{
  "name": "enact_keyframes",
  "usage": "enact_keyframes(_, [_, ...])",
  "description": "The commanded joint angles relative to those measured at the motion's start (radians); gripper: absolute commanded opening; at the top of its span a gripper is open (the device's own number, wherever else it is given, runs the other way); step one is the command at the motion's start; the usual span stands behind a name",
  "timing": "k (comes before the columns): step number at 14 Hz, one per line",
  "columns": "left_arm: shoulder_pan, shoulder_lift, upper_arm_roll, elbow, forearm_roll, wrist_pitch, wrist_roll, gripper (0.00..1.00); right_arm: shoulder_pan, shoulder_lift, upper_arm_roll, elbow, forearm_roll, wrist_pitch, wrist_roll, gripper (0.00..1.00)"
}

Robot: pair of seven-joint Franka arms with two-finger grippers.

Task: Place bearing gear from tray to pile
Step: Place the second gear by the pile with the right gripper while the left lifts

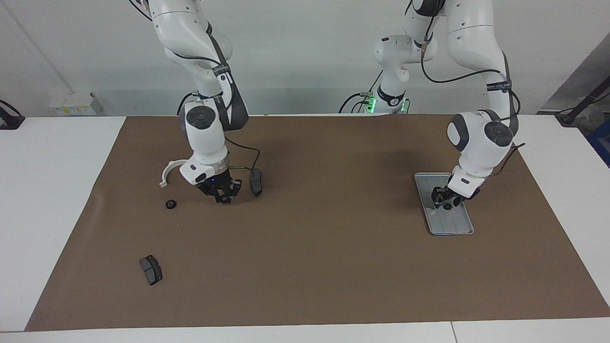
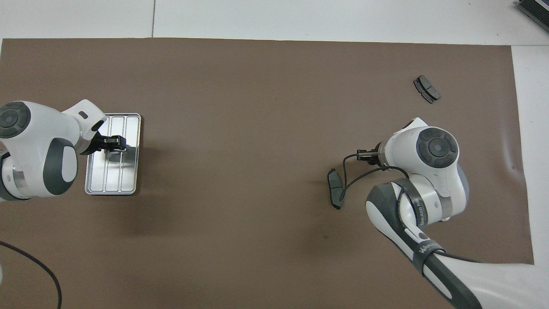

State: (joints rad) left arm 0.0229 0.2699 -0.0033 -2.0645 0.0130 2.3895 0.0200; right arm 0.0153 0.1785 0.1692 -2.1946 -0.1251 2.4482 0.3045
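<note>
My left pincer (image 1: 446, 204) (image 2: 115, 143) is down in the tray (image 1: 455, 227) (image 2: 131, 180), right at a small black gear (image 1: 447, 206) that lies on the tray's floor near its middle. Gear and pincer are so close that I cannot tell whether they touch, but this pincer is open.

My right pincer (image 1: 222, 199) is well apart from the tray, toward the right arm's end of the table. It hangs low over the mat (image 1: 333, 267) (image 2: 240, 86), closed on a small dark round part, the held gear (image 1: 223, 200). From overhead my own wrist covers it.

The pile lies around that pincer, all of it well apart from the tray. A dark pad (image 1: 257, 182) (image 2: 333, 189) lies just beside the pincer on its tray-ward side, about level with the tray's nearer end. The white bracket (image 1: 167, 170) lies on the mat past the pincer from the tray, partly hidden by my arm. A loose gear (image 1: 170, 204) sits near the bracket, about level with the tray's middle. A second pad (image 1: 151, 269) (image 2: 426, 89) lies alone, farther from me than the tray.

The mat is brown and covers most of a white table (image 1: 47, 190) (image 2: 300, 17); the tray stands on it toward the left arm's end. A pale wall rises by my bases, and a black cable (image 2: 43, 274) curls over the mat's corner nearer to me than the tray.
</note>
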Motion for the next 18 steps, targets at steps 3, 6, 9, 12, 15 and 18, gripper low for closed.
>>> enact_keyframes(3, [0.009,-0.003,-0.001,-0.016,-0.004,0.016,0.035,0.59,-0.132,-0.059,0.015,-0.074,0.08,-0.05,-0.26,0.0])
enact_keyframes(6, [0.011,-0.001,-0.001,-0.016,-0.004,0.019,0.035,0.49,-0.175,-0.065,0.013,-0.079,0.113,-0.075,-0.35,0.0])
enact_keyframes(9, [0.017,0.002,-0.001,-0.014,-0.004,0.022,0.035,0.42,-0.182,-0.068,0.015,-0.091,0.113,-0.077,-0.36,0.07])
enact_keyframes(12, [0.025,0.002,-0.001,-0.014,-0.004,0.022,0.054,0.34,-0.17,-0.067,0.015,-0.089,0.177,-0.075,-0.354,0.14])
enact_keyframes(15, [0.028,0.002,-0.001,-0.014,-0.004,0.022,0.055,0.28,-0.13,-0.067,0.015,-0.088,0.212,-0.072,-0.331,0.14])
enact_keyframes(18, [0.029,0.002,-0.001,-0.014,-0.004,0.02,0.055,0.21,-0.084,-0.068,0.015,-0.089,0.212,-0.071,-0.271,0.19])
